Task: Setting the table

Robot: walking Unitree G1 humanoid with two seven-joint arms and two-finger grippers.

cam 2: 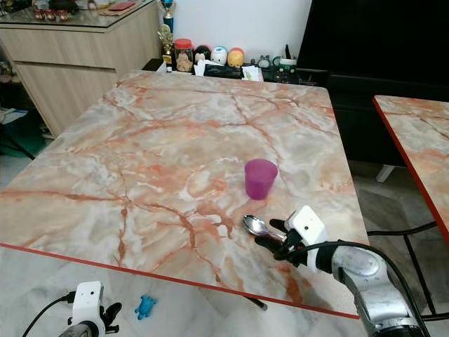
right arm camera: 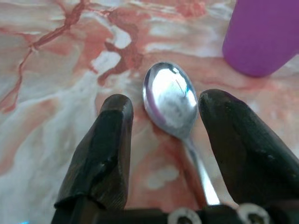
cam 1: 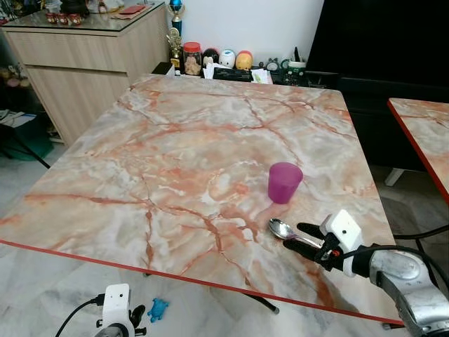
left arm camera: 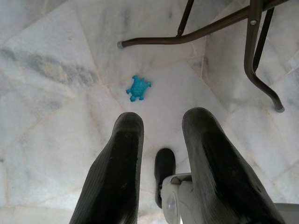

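On the marble-patterned counter (cam 1: 175, 161), a silver spoon (cam 1: 281, 228) lies flat near the front right edge, just in front of an upright purple cup (cam 1: 284, 182). The right pincer (right arm camera: 161, 116) sits low over the spoon with its fingers spread apart on either side of the handle, gripping nothing. The left pincer (left arm camera: 161, 123) hangs open above the floor (left arm camera: 56, 93), near a small blue turtle toy (left arm camera: 138, 88).

Pretty sure I'm in somebody's home dining area: marble-look table (cam 1: 175, 161) with a red edge, wooden sideboard (cam 1: 84, 56) by the wall, a shelf of jars and little figurines (cam 1: 224, 60), a trophy (cam 1: 175, 10), and a blue turtle toy (left arm camera: 138, 88) on the tiled floor (left arm camera: 56, 70).
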